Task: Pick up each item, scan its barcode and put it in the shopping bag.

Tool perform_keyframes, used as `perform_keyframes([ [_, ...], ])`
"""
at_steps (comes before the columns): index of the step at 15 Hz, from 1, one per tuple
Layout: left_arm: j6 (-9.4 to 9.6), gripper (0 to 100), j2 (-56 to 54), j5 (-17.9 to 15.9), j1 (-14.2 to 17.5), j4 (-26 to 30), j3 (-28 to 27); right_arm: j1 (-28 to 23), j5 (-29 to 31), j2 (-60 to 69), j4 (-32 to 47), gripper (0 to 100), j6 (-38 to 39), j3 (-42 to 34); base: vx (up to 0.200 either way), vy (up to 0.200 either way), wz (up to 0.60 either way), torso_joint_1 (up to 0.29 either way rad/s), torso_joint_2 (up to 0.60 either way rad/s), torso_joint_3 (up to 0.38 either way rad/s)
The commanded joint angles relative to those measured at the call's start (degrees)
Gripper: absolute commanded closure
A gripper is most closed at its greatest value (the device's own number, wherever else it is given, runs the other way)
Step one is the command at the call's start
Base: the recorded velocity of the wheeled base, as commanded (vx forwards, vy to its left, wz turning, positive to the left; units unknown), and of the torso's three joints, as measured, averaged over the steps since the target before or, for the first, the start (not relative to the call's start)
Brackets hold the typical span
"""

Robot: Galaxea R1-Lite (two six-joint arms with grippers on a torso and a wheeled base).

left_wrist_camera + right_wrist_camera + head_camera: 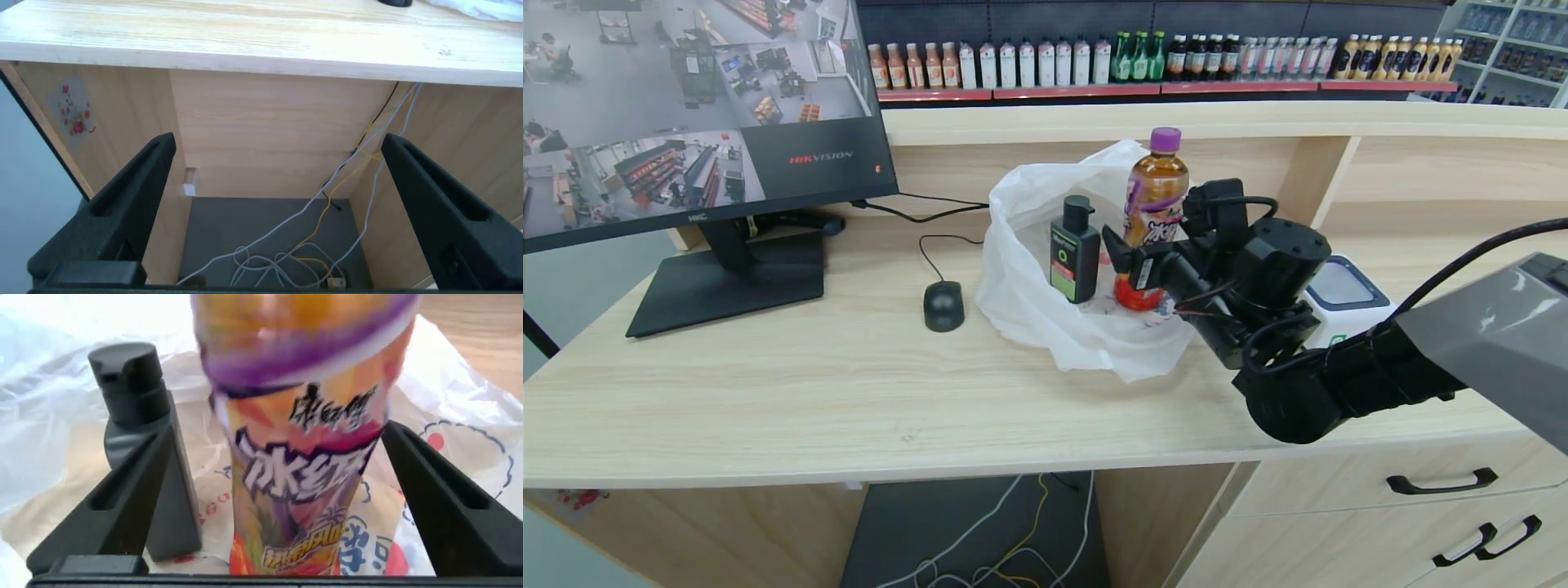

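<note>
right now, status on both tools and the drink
Right tool open astride purple-capped orange drink bottle, upright in white plastic shopping bag. Left tool open, just above light wooden counter height. Black pump bottle close beside.

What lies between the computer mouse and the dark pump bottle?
In the head view, beside the mouse comes bare counter, then the shopping bag's white wall; the pump bottle stands inside it.

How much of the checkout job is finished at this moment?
Done: the dark bottle stands in the shopping bag. In hand: the tea bottle stands in the bag too, inside the open right gripper. Left: probably only drawing that arm away; the left gripper hangs open above counter height.
</note>
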State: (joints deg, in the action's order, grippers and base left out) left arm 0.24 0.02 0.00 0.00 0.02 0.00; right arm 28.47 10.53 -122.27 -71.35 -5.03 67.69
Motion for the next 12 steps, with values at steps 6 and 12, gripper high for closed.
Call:
perform_keyframes([
  [6,0.02,0,0.0,0.0,0.0,0.0,0.0,0.0,0.4,8.3,-2.8,0,1.5,-6.1,0.0,0.0,0.0,0.0,0.0,0.0],
  [12,0.02,0,0.0,0.0,0.0,0.0,0.0,-1.4,0.5,27.8,-17.6,0,5.8,-44.1,0.0,0.0,0.0,0.0,0.0,0.0],
])
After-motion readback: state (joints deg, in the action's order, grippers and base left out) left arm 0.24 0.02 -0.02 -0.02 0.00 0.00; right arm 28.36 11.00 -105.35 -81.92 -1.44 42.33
